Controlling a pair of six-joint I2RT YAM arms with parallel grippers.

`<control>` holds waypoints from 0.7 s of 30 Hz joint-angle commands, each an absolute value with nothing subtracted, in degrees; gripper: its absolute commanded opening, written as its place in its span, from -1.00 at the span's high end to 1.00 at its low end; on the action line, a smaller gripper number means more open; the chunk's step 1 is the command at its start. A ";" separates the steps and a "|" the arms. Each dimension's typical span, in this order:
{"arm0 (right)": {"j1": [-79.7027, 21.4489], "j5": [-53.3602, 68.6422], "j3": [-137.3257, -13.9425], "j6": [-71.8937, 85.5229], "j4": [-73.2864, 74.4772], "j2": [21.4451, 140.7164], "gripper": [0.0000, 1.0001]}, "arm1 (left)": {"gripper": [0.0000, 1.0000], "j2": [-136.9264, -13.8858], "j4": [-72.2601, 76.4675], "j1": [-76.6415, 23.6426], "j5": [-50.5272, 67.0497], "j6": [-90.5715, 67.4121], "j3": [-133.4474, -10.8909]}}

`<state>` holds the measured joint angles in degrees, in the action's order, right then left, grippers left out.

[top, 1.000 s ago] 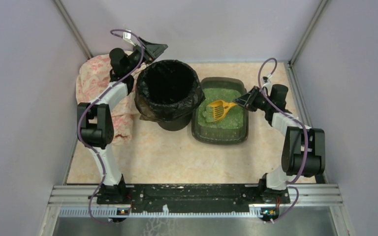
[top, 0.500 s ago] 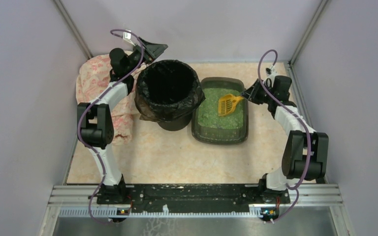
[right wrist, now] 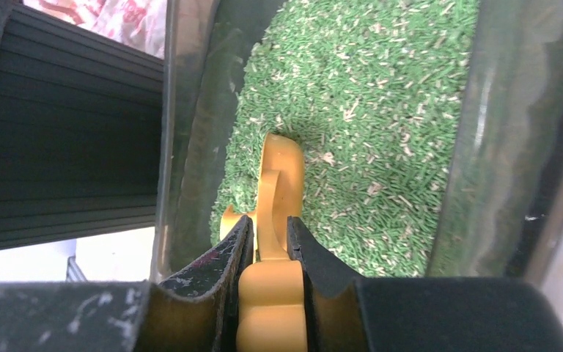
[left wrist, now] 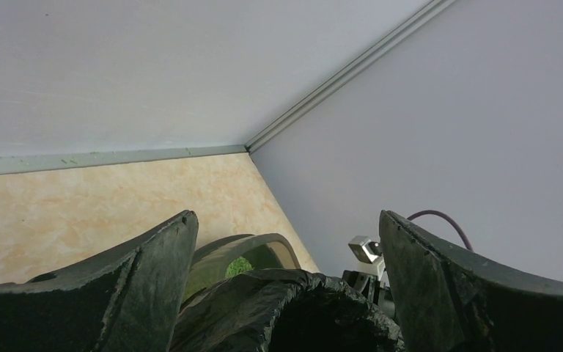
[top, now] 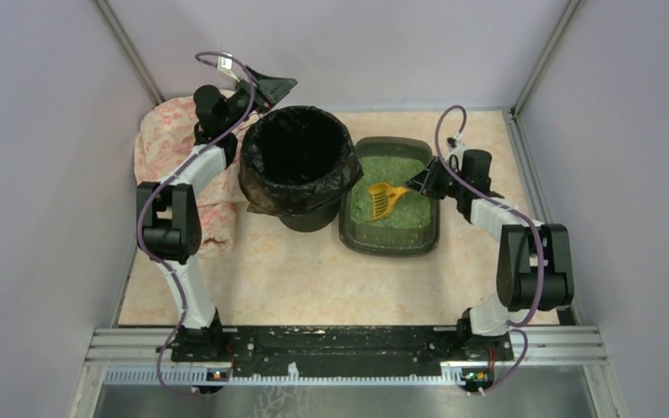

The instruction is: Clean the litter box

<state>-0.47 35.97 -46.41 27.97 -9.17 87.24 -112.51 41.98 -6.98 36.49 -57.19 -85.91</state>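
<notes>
Yellow plastic fills the gap between the right fingers (right wrist: 309, 258), which are clamped on the handle of the scoop (right wrist: 278, 172). Just ahead of them the scoop's head reaches down to the green granules of the litter box (top: 390, 246), which sits on the desk (top: 296, 279) directly below and in front of these fingers. I cannot tell whether the tip is dug in or only resting on top.

To do this pass well, I would keep the slotted face low and push it under the granules along the box. Then I would lift slowly and shake lightly, so loose grains fall through the slots and only clumps ride up. The tip should stay off the box wall, or the box may slide.

Beyond the scoop, just beside the box, stands the black-bagged bin (top: 257, 187). Any load should cross its rim level. Farthest off, the left fingers (left wrist: 146, 282) are spread wide and hold nothing, with the bin's rim below and between them.
</notes>
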 commanded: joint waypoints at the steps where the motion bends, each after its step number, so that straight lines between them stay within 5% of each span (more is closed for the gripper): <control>1: -2.20 41.09 -46.26 31.92 -14.77 91.39 1.00 | -0.98 -113.26 42.92 -6.86 36.83 -56.42 -87.71; 8: -2.10 48.88 -46.90 40.55 -24.90 98.69 1.00 | -0.97 -113.18 43.00 -6.86 36.96 -56.36 -87.57; 14: -0.21 52.41 -40.87 60.92 -53.18 102.00 1.00 | -0.98 -112.79 43.12 -6.64 37.00 -56.08 -87.32; 21: 3.09 51.80 -42.41 54.53 -43.73 97.40 1.00 | -0.97 -113.20 43.41 -6.50 37.00 -56.59 -87.45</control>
<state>2.07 49.80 -40.86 56.21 -45.45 100.60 -112.51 41.95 -6.85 36.49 -57.14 -86.02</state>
